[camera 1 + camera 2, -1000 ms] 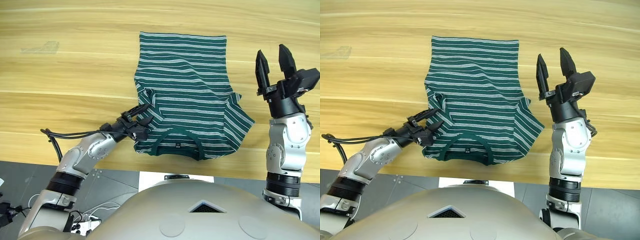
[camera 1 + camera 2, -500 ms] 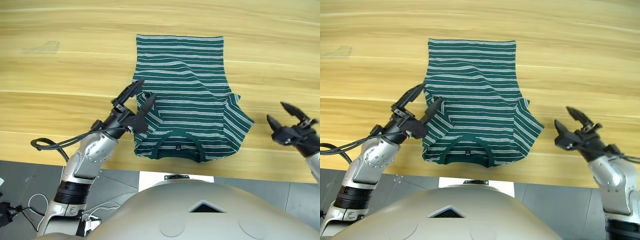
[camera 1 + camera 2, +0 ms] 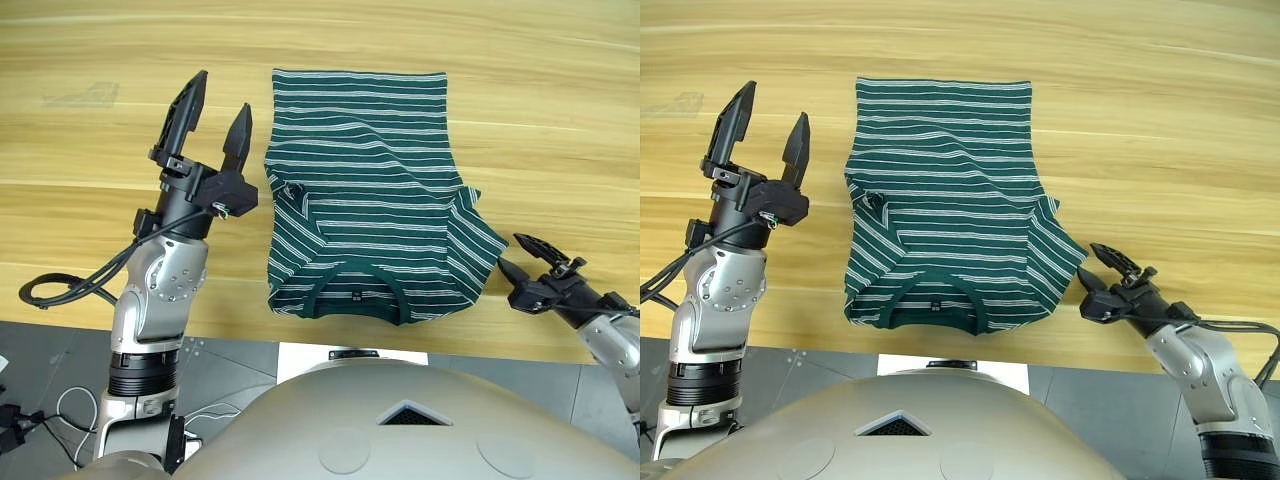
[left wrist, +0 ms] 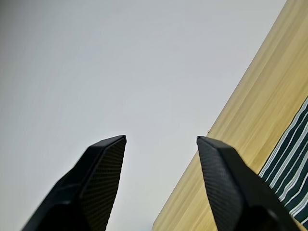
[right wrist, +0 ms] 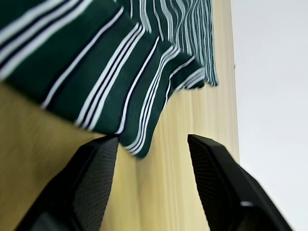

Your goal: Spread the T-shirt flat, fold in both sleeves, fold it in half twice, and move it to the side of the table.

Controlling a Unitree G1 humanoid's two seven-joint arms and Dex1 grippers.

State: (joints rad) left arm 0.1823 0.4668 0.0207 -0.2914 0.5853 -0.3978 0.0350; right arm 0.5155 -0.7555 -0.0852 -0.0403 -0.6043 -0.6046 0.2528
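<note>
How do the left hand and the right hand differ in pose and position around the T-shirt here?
The left hand is raised, fingers pointing up, clear of the T-shirt; the right hand sits low over the table, fingers aimed at the shirt. The left hand is beside the folded-in left sleeve; the right hand is close to the spread right sleeve. Both are open, holding nothing.
</note>
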